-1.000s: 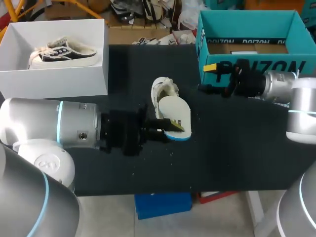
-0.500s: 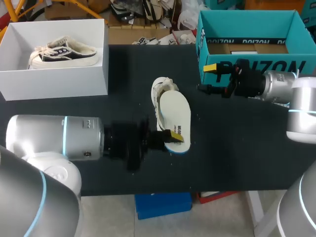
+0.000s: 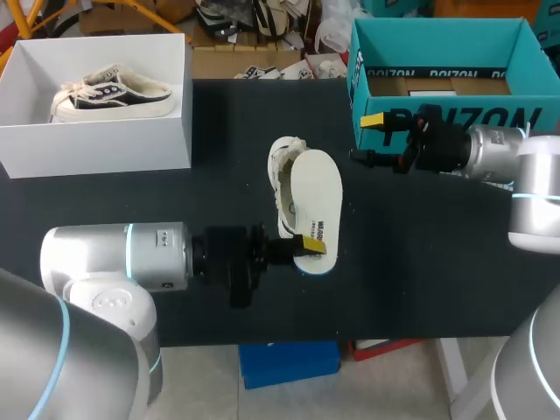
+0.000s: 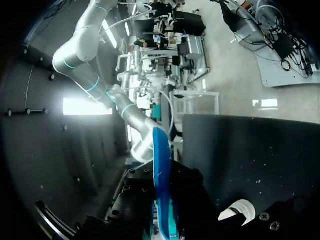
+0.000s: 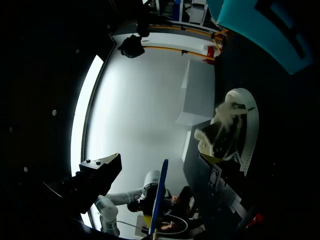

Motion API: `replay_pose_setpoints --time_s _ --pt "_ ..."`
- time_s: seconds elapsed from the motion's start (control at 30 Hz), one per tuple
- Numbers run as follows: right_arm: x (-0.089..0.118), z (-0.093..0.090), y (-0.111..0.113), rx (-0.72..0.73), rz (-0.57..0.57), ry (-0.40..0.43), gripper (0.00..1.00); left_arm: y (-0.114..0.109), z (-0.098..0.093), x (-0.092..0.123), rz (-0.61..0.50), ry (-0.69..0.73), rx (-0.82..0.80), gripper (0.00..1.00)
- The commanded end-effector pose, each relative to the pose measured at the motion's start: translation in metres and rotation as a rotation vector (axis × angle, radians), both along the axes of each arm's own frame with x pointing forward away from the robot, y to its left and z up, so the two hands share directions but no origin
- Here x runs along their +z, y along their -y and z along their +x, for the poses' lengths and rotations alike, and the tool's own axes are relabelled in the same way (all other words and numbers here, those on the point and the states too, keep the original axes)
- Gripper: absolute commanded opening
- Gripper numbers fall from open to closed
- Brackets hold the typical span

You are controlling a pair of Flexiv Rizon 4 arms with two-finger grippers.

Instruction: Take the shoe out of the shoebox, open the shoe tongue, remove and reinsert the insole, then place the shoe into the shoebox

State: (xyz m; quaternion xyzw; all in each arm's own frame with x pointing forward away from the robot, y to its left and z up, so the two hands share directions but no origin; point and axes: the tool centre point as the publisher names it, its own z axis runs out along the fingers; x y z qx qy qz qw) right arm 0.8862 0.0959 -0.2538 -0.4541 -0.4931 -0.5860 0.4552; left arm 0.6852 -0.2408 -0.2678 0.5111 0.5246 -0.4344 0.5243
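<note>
A cream shoe (image 3: 282, 171) lies on the black table near its middle. Over it slants the white insole (image 3: 317, 199) with a blue underside, its heel end pinched in my left gripper (image 3: 306, 247), which is shut on it. In the left wrist view the insole (image 4: 159, 172) shows edge-on as a blue strip running out between the fingers. My right gripper (image 3: 368, 138) stands open to the right of the shoe, in front of the teal box, with nothing in it. From the right wrist, the shoe (image 5: 231, 124) and the insole's blue edge (image 5: 159, 194) lie ahead.
The white shoebox (image 3: 96, 144) stands at the back left with a dark-and-cream shoe (image 3: 114, 92) inside. A teal box (image 3: 437, 112) stands at the back right, close behind my right gripper. Bare black table lies in front of and right of the shoe.
My left wrist has rolled while holding the insole, so the insole's white face has turned up toward the head camera and its toe end has swung toward the back. The right arm has kept still.
</note>
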Motion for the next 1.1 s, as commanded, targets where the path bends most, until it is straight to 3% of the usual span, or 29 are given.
replay_pose_setpoints --time_s 0.03,0.2,0.33,0.83,1.1 --pt "-0.001 0.000 -0.001 0.000 0.001 -0.001 1.00 0.012 0.027 -0.006 0.021 0.032 -0.018 0.00" --pt "-0.001 0.000 -0.001 0.000 0.001 -0.001 1.00 0.015 0.051 -0.009 0.061 0.095 -0.024 0.00" --pt "-0.001 0.000 -0.001 0.000 0.001 -0.001 1.00 0.015 0.068 -0.015 0.048 0.052 0.012 0.00" --pt "-0.001 0.000 -0.001 0.000 0.001 -0.001 1.00 0.015 0.068 -0.015 0.048 0.052 0.012 0.00" --pt "-0.001 0.000 -0.001 0.000 0.001 -0.001 1.00 0.013 0.082 -0.024 0.018 0.082 0.027 0.00"
